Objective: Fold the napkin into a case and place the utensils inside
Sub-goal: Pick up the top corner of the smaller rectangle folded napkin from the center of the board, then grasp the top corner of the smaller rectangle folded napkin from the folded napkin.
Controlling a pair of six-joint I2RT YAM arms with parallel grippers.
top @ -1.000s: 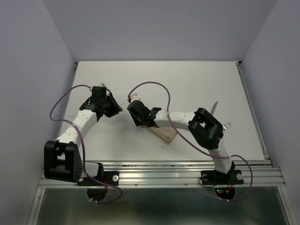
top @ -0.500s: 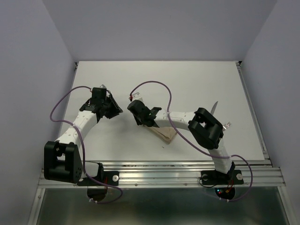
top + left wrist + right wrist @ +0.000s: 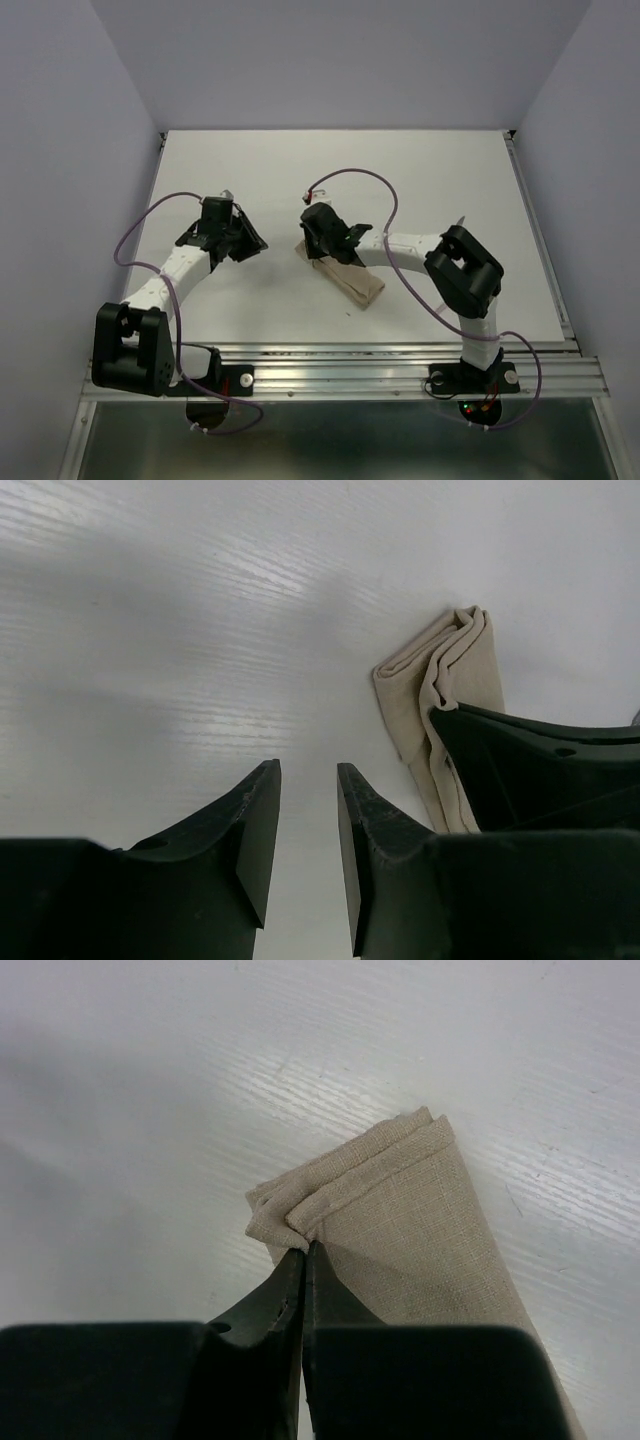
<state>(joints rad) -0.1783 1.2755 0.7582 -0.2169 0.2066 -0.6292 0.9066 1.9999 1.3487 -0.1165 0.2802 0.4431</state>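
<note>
The napkin [image 3: 410, 1230], judged soft, light and limp, is being pinched at its far-left layered corner by the right tool [image 3: 303, 1252], while the left tool [image 3: 308, 780] is being held half-spread and empty above the counter [image 3: 200, 610].

The right gripper [image 3: 303, 1252] pinches the case's [image 3: 346, 277] far end, so that end is blocked. Left of the case stands the left gripper [image 3: 308, 780]. Behind the case, bare table [image 3: 400, 170] — room to pass.
</note>
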